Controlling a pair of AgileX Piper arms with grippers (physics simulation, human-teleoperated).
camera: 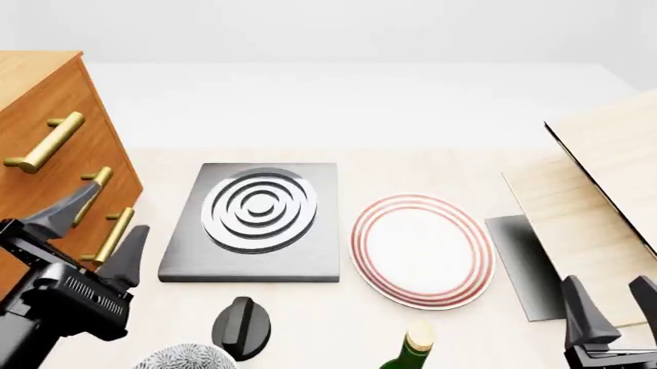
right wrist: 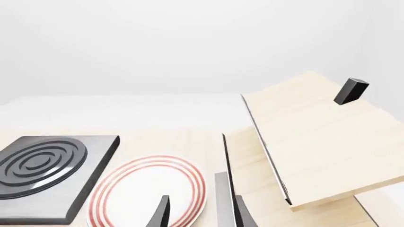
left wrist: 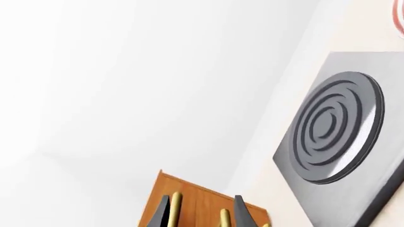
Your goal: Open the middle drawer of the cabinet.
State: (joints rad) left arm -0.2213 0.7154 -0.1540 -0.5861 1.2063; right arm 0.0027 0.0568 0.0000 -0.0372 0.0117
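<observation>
The orange-brown cabinet stands at the table's left edge with three brass bar handles down its front. The middle drawer carries the centre handle. My left gripper is open, just in front of the cabinet face. Its upper finger lies by the lower end of the centre handle, and the lowest handle shows between the fingers. In the left wrist view the cabinet and two handles appear between the open fingertips, with nothing gripped. My right gripper is open and empty at the front right.
A grey slab with concentric rings lies right of the cabinet, then a red-rimmed white plate. A pale wooden box with a dark edge and a grey mat are at the right. A black knob, green bottle and patterned bowl line the front edge.
</observation>
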